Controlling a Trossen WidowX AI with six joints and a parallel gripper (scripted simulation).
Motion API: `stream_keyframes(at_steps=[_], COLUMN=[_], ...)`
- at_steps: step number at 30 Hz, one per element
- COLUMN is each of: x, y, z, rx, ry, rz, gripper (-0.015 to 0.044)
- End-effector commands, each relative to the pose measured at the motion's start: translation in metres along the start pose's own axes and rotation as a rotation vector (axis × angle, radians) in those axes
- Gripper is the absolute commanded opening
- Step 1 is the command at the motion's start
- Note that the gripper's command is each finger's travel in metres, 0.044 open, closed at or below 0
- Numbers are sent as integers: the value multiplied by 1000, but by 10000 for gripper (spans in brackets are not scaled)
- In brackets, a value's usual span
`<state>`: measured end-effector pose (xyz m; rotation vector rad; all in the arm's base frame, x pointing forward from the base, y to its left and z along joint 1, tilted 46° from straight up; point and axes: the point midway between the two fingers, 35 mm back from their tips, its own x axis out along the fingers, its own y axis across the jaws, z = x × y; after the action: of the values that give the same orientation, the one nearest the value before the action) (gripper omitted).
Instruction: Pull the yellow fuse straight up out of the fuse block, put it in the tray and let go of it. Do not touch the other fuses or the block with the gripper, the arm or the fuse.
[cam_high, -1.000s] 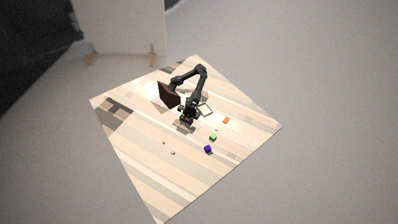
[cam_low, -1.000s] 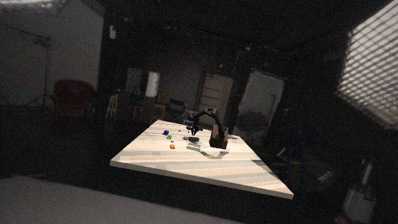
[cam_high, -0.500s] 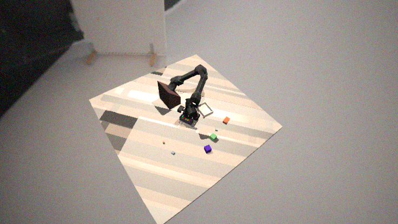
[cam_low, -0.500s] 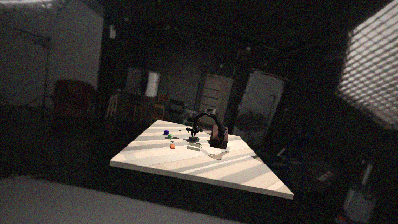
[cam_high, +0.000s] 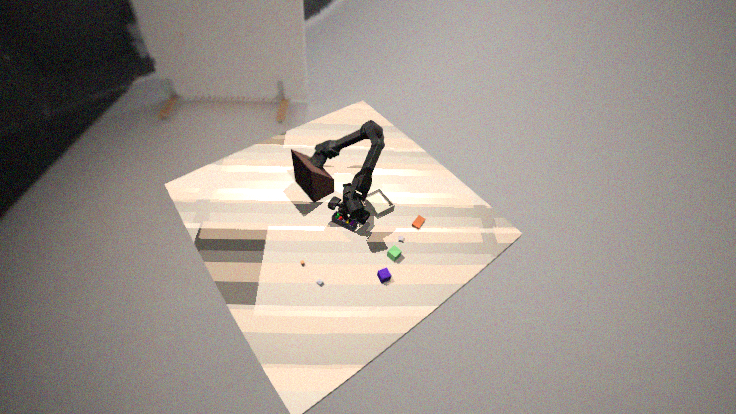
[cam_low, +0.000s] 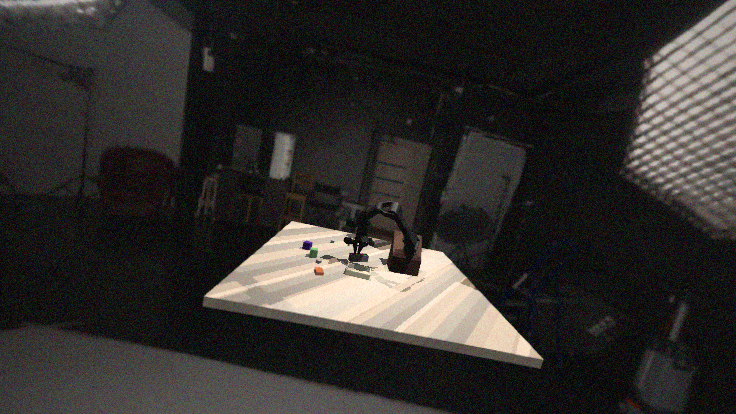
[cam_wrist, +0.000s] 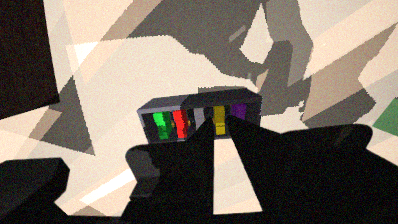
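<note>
The yellow fuse (cam_wrist: 219, 125) stands in its slot in the dark fuse block (cam_wrist: 170, 103) (cam_low: 358, 258), between a white fuse (cam_wrist: 199, 117) and a purple fuse (cam_wrist: 239, 111). A red fuse (cam_wrist: 180, 124) and a green fuse (cam_wrist: 161, 125) stand further left. My gripper (cam_wrist: 219, 120) points down over the block, open by a narrow gap. In the wrist view its fingertips appear on either side of the yellow fuse, with nothing gripped; their exact height over it is hard to tell. The shallow pale tray (cam_high: 385, 212) (cam_low: 357, 273) lies beside the block, with nothing visible in it.
A tall dark brown box (cam_high: 313, 180) (cam_low: 404, 254) stands by the arm's base. A green cube (cam_high: 394, 252) (cam_low: 313, 252), a purple cube (cam_high: 383, 274) (cam_low: 307, 245) and an orange block (cam_high: 418, 221) (cam_low: 319, 270) lie on the table, with several tiny pieces.
</note>
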<state>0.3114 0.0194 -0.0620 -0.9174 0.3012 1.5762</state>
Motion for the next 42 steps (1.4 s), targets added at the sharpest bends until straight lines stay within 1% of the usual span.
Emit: stream_keyframes(at_steps=[1,2,13,42], x=[3,3,2,-11], y=[0,0,0,0], z=[0,0,0,-1], rx=[5,5,0,2], ry=[-2,-2,-1,0], rz=[-3,-3,1,0], gripper=[73,73,0,0])
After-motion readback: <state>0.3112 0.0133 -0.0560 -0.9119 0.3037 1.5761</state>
